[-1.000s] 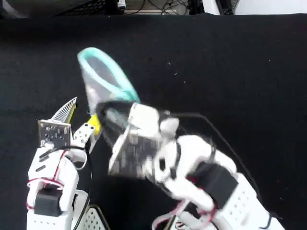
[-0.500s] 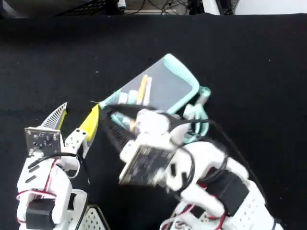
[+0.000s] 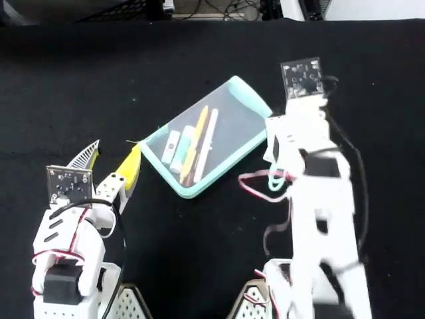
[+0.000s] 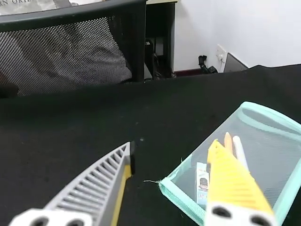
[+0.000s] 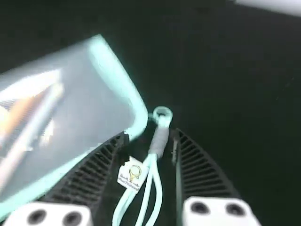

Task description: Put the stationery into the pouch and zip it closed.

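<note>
1. Right gripper (image 5: 150,135): the jaws stand parted and clamp nothing. The pouch's mint cord (image 5: 159,134) runs lengthwise through the gap between them, and a small tag (image 5: 130,173) hangs on the cord nearer the wrist.
2. Left gripper (image 3: 109,161) (image 4: 164,186): the jaws are spread wide and hold nothing. One finger is grey and ribbed, the other yellow. The gripper hangs over the near left part of the table, with the yellow finger's tip just beside the pouch's nearest left corner.
3. Pouch (image 3: 236,113) (image 4: 277,141) (image 5: 94,94): clear mesh with mint trim, lying flat and askew near the middle of the table. One rounded corner points toward the far edge. The right arm stands along the pouch's right side, where the cord (image 3: 273,181) loops back toward the near edge. Whether the zip is shut cannot be told.
4. Stationery: an orange pencil (image 3: 197,136), a white pen (image 3: 208,136) and some small pale pieces (image 3: 171,147) lie side by side inside the pouch, at a slant across its left end.
5. Table (image 3: 99,80): black cloth covers it. The far edge runs straight across the top of the high view. A broad band of cloth lies between the pouch and that edge, and a further stretch reaches toward the right edge.
6. Room: cables (image 3: 219,10) lie beyond the far edge. A mesh-backed chair (image 4: 66,52) stands close behind the table, and a white wall (image 4: 244,28) rises to one side of it.
</note>
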Available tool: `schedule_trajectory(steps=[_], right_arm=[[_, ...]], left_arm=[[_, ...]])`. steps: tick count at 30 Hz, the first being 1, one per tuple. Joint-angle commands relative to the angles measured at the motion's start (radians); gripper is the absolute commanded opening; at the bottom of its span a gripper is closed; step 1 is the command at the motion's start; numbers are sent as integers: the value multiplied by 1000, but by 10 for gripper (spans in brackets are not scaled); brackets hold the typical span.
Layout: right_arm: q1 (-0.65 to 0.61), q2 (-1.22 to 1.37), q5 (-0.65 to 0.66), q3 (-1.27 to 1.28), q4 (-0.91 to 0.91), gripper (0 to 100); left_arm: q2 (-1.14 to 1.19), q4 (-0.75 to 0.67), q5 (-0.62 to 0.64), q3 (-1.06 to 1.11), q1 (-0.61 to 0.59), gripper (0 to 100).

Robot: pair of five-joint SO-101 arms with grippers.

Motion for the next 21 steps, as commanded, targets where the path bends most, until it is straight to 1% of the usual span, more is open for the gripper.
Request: schedule_trajectory(steps=[1,3,7,14,21], right_arm=[[35,219,-9,-137,-23,138],[37,328,0,-189,-23,138],[35,507,80,-283,-23,138],[71,725,160,-417,-23,137],[137,921,166,-585,-25,137]], left_arm=[[-3,-21,3,-10,10,266],[-3,-21,3,-8,13,266],[-3,-20,3,-10,10,266],[-3,-20,3,-10,10,266],[-3,-20,3,-10,10,266]])
